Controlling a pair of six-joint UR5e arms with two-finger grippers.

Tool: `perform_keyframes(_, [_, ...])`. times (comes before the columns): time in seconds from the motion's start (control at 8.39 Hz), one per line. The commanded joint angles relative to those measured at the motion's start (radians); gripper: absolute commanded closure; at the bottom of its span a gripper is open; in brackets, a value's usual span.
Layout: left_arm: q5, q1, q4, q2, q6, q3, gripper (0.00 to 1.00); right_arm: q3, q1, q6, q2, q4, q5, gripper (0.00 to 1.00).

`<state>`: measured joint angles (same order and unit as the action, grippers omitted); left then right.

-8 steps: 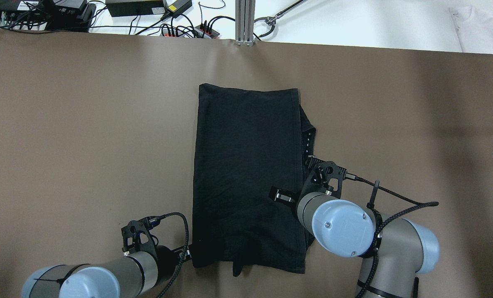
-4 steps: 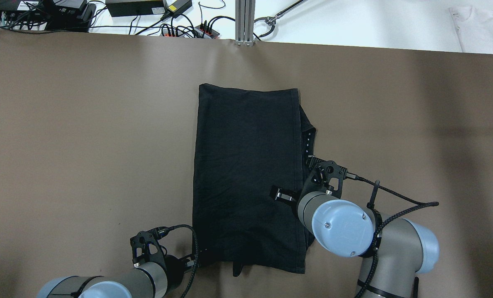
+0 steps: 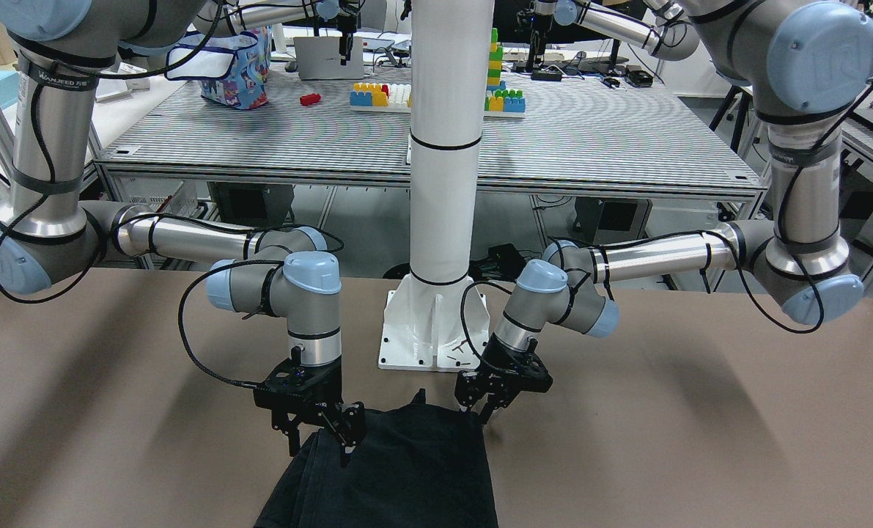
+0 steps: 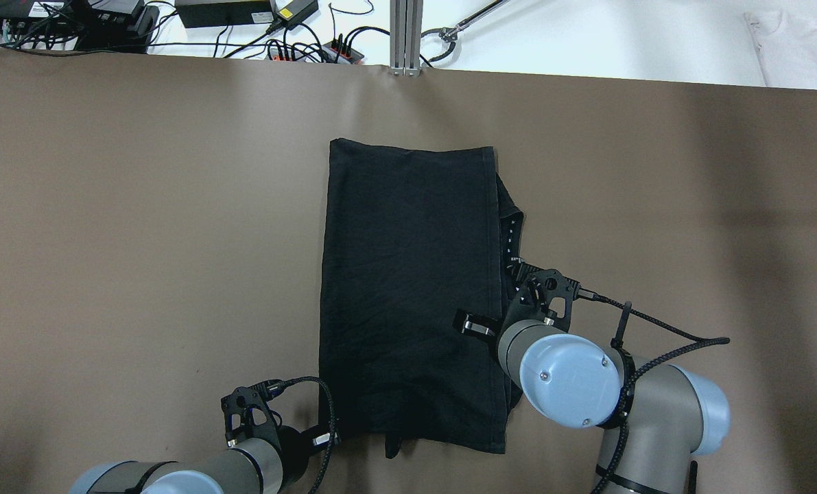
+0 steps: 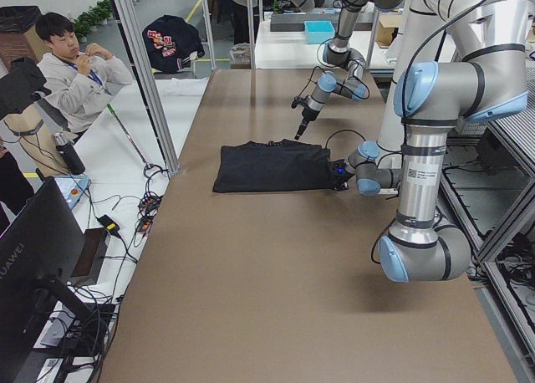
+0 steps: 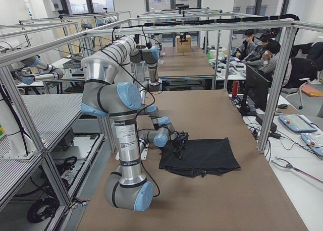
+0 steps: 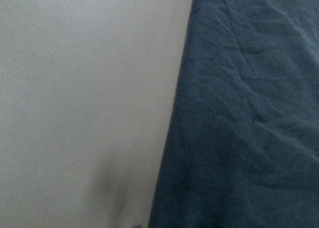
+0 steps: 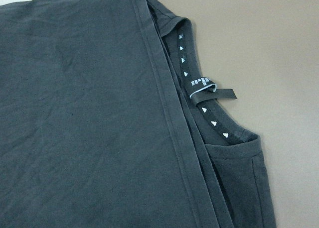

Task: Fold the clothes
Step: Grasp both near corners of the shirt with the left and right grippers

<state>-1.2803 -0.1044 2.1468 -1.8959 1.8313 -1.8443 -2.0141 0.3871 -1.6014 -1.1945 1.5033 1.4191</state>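
The clothes (image 4: pixel 408 288) are one black garment lying flat as a tall rectangle mid-table, its long sides folded in. A neck label (image 8: pixel 202 86) shows at its right edge. My left gripper (image 3: pixel 481 411) is low at the cloth's near left corner (image 4: pixel 326 439), its fingers slightly apart and holding nothing. The left wrist view shows only the cloth edge (image 7: pixel 244 113) and bare table. My right gripper (image 3: pixel 320 440) points down over the near right edge, open, with its fingertips well above the fabric. From overhead it is mostly hidden under its wrist.
The brown table (image 4: pixel 140 206) runs wide on both sides of the garment. The white pillar's base plate (image 3: pixel 425 330) stands just behind the cloth's near edge. Cables and power bricks (image 4: pixel 223 14) and a white garment (image 4: pixel 799 48) lie beyond the far edge. A person (image 5: pixel 71 74) sits off the table.
My left gripper has moved toward the table's near edge and slightly right, staying at the cloth's near left corner. The right arm has stayed in place. The cloth has not moved.
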Motion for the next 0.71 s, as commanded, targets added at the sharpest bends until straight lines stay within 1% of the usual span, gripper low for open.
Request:
perform_keyframes(0.0, [-0.001, 0.0, 0.002, -0.002, -0.001, 0.007, 0.42, 0.0, -0.001, 0.0, -0.002, 0.0, 0.0, 0.06])
perform_keyframes(0.12, [-0.001, 0.0, 0.002, -0.002, -0.001, 0.007, 0.42, 0.0, -0.001, 0.0, -0.002, 0.0, 0.0, 0.06])
perform_keyframes(0.24, [0.001, 0.0, 0.002, -0.002, -0.001, 0.007, 0.49, 0.0, -0.001, 0.0, -0.002, 0.0, 0.0, 0.06])
perform_keyframes(0.36, [0.001, 0.0, 0.002, -0.002, -0.001, 0.008, 0.71, 0.0, -0.002, 0.0, -0.002, 0.0, 0.0, 0.06])
perform_keyframes(0.48, [0.003, 0.0, 0.001, -0.002, 0.0, 0.008, 0.97, 0.0, -0.002, 0.0, -0.003, 0.0, 0.0, 0.06])
perform_keyframes(0.6, [0.013, 0.0, 0.001, 0.0, 0.0, 0.008, 1.0, 0.0, -0.002, 0.0, -0.003, 0.0, 0.0, 0.06])
